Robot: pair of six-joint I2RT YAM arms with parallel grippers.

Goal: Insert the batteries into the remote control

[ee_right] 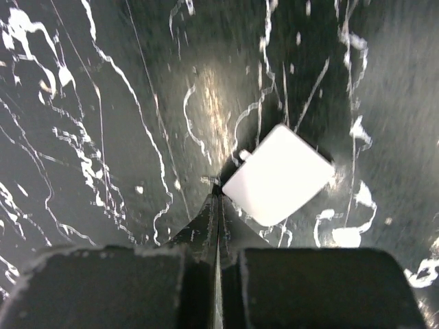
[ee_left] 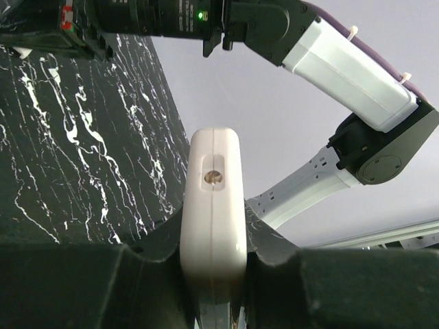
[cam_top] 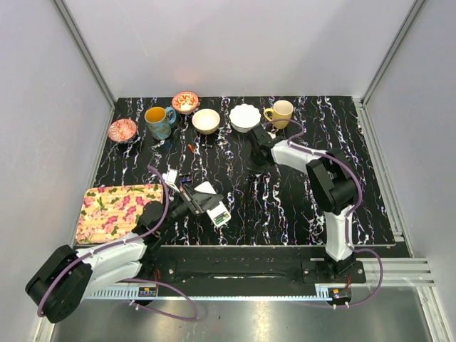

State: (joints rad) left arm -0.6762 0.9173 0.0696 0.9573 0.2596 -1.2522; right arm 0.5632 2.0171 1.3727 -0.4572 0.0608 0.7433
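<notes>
My left gripper is shut on the white remote control and holds it near the table's front middle. In the left wrist view the remote stands edge-on, clamped between the fingers. Green and red colouring of the batteries shows at the remote's near end, in its open compartment. My right gripper is shut and empty, pointing down at the table. In the right wrist view its tips touch the table beside a corner of the thin white back-cover panel, which lies flat.
Along the back stand a red patterned dish, a teal cup, a red patterned bowl, a cream bowl, a white scalloped bowl and a yellow mug. A floral mat lies front left. A small red piece lies mid-table.
</notes>
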